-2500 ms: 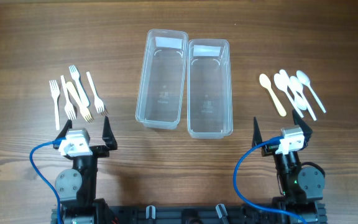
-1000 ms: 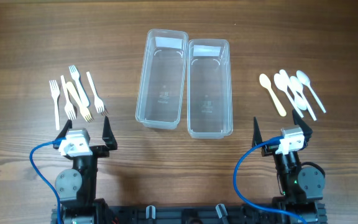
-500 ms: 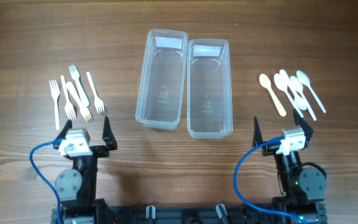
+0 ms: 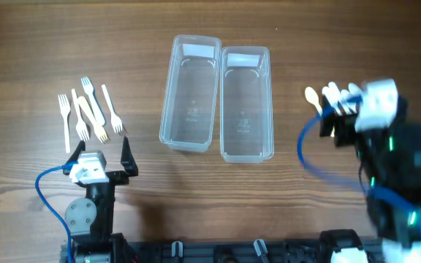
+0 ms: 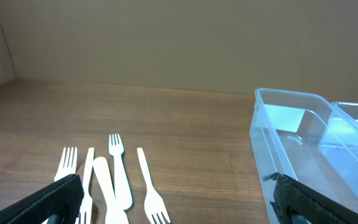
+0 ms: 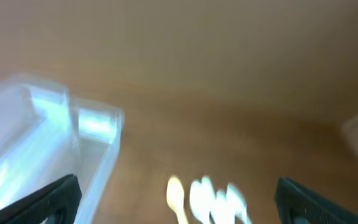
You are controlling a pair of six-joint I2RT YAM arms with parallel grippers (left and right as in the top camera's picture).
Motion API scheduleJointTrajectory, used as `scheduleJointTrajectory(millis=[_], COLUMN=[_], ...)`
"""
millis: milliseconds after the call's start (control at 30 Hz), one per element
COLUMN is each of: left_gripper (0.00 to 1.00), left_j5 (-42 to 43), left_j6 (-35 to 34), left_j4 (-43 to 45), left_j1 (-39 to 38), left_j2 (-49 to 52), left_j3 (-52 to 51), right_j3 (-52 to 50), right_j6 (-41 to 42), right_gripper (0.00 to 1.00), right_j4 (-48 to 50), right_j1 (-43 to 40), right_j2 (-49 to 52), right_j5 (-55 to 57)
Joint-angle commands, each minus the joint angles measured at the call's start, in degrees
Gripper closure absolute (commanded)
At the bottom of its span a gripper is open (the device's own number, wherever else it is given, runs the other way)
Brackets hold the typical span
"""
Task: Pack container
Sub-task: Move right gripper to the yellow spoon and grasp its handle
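Observation:
Two clear plastic containers stand side by side at the table's middle, the left one (image 4: 168,95) and the right one (image 4: 270,102). Several white and cream forks (image 4: 90,109) lie at the left and show in the left wrist view (image 5: 114,180). Several spoons (image 4: 332,90) lie at the right, partly hidden under my right arm, and show blurred in the right wrist view (image 6: 210,196). My left gripper (image 4: 101,152) (image 5: 179,202) is open and empty, just in front of the forks. My right gripper (image 4: 349,117) (image 6: 185,205) is open and empty, raised above the spoons, blurred by motion.
The left container (image 5: 303,149) lies to the right of the left gripper. A container edge (image 6: 98,155) lies left of the right gripper. Bare wooden table lies in front of the containers. Blue cables hang from both arms.
My right arm has lifted from its rest near the front edge and swung forward over the spoons. The left arm, forks and containers have not moved.

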Motion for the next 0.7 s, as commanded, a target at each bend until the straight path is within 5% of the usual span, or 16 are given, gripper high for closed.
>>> scheduleJointTrajectory(millis=[0,167,400,533,667], left_gripper=[0.00,0.00,0.00,0.00,0.00], left_j5=[0.90,0.90,0.90,0.90,0.90], left_j6=[1.11,1.11,1.11,1.11,1.11], left_j4=[0.20,0.20,0.20,0.20,0.20], left_j1=[-0.33,-0.33,-0.33,-0.33,-0.33], left_j2=[-0.31,-0.31,-0.31,-0.31,-0.31], left_j3=[-0.55,-0.55,-0.55,-0.55,-0.55], right_j3=[10.14,15.52,15.52,15.52,15.52], right_j6=[-4.94,-5.99,-6.25,-6.36,-6.34], right_gripper=[0.00,0.00,0.01,0.42,0.59], right_j4=[-7.76,-13.25,-12.39,-12.44,-12.74], right_j1=[-0.13,-0.13,-0.13,-0.13,-0.87], right_j2=[14.49,30.88,39.78,42.40,43.85], right_j5=[-2.21,-4.44,-4.39,0.44,2.47])
